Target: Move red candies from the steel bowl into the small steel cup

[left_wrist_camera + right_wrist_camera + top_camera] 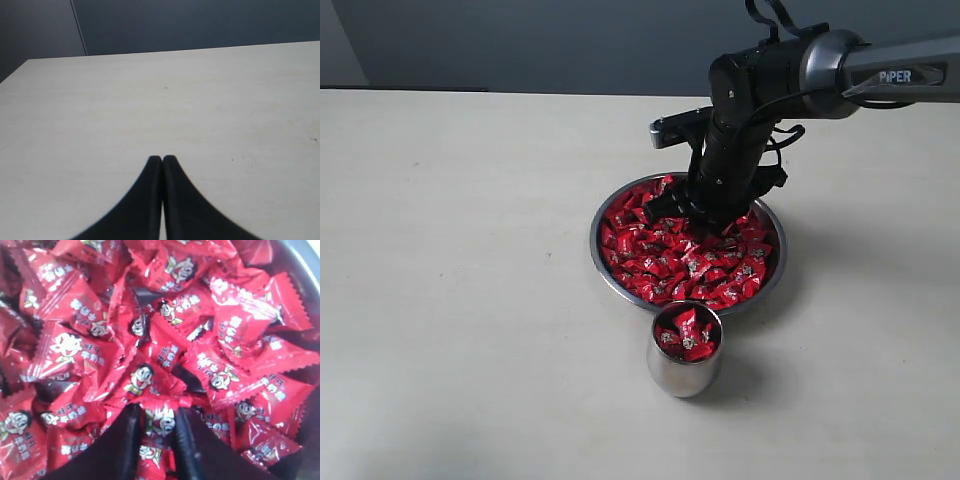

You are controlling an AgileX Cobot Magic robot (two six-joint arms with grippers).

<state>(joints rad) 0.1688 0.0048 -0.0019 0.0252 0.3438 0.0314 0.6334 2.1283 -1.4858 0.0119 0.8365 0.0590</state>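
The steel bowl sits mid-table, heaped with red candies. Just in front of it stands the small steel cup, with a few red candies showing in its mouth. My right gripper reaches down into the far side of the pile. In the right wrist view its two black fingers press on either side of one red candy, so the right gripper is shut on it among the other wrappers. The left gripper is shut with nothing in it, over bare table, and does not show in the exterior view.
The pale tabletop stretches wide to the left of the bowl and in front of the cup. A dark wall runs behind the table's far edge. The bowl's rim shows at one corner of the right wrist view.
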